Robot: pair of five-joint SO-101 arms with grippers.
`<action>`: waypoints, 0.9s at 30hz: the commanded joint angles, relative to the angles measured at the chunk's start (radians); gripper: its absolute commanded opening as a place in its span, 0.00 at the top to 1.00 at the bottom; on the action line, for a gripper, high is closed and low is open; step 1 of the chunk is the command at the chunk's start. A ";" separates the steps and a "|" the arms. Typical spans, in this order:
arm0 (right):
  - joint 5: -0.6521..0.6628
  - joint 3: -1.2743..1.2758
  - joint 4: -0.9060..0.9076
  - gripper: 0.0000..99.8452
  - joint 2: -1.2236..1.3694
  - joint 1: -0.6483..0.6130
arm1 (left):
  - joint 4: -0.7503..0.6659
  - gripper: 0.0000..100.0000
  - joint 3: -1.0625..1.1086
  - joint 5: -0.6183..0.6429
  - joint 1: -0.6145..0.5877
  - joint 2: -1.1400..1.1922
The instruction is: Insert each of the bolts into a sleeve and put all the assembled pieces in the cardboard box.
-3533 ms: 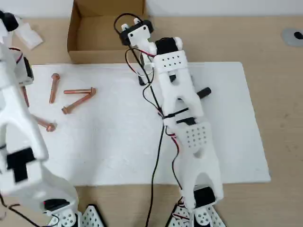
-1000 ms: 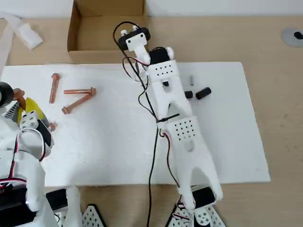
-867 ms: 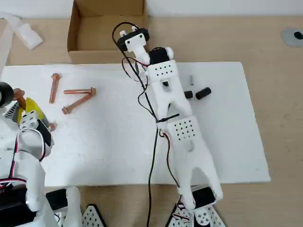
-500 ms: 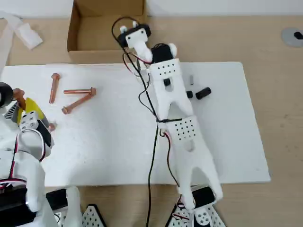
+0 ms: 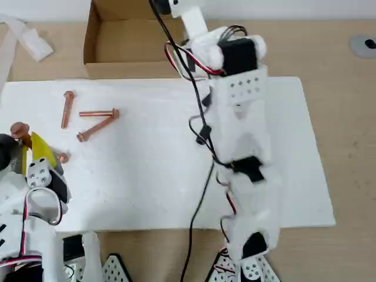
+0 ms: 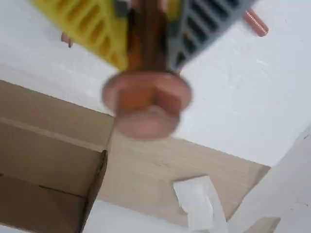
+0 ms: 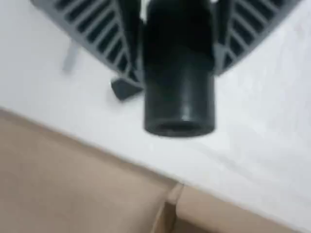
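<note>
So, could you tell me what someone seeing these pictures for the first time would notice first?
The left gripper grips a copper bolt by its shank, head outward, at the left side of the white mat. The right gripper holds a black sleeve close to the cardboard box. More bolts lie loose on the mat in front of the box.
</note>
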 commanded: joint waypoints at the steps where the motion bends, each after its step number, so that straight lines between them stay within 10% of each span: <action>1: -0.044 0.229 0.020 0.99 -0.320 0.012 | -0.034 0.99 0.005 -0.006 0.015 -0.007; 17: -0.077 1.007 -0.066 0.99 -1.294 0.010 | -0.270 1.00 0.157 0.005 0.025 -0.007; 27: -0.071 1.736 -0.400 0.99 -1.834 0.012 | -0.361 1.00 0.164 0.120 0.436 -0.008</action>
